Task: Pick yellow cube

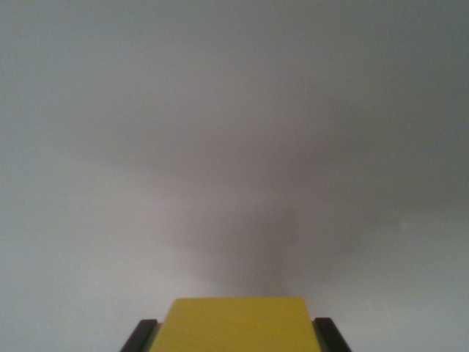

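Yellow cube (238, 324): at the wrist view's bottom middle, between the two dark fingertips.
Gripper (236, 336): pinching the yellow cube from both sides.
Worktop (220, 132): plain grey, blurred, shadowed beyond the cube.

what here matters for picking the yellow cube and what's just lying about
For the job:
- yellow cube, at the bottom edge of the wrist view
- gripper, a dark finger flanking each side of the cube

Lying about:
- nothing else shows, only the plain grey surface with a blurred shadow on it

Whether the fingers actually press the cube cannot be told.
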Controlling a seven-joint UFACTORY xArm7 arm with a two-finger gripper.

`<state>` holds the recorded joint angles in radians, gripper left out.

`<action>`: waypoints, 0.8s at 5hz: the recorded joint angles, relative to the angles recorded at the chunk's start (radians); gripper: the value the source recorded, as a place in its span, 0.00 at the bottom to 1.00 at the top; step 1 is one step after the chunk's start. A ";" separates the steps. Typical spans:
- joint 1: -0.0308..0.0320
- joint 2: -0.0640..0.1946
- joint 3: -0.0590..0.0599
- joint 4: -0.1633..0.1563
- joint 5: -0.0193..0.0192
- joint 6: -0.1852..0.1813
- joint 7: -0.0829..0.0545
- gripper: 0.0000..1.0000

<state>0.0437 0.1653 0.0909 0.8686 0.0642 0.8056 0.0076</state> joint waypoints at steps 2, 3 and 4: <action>-0.0004 -0.013 0.000 0.024 0.0001 0.036 0.001 1.00; -0.0004 -0.013 0.000 0.024 0.0001 0.036 0.001 1.00; -0.0009 -0.026 -0.001 0.049 0.0003 0.076 0.003 1.00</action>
<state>0.0428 0.1390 0.0903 0.9179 0.0645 0.8812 0.0101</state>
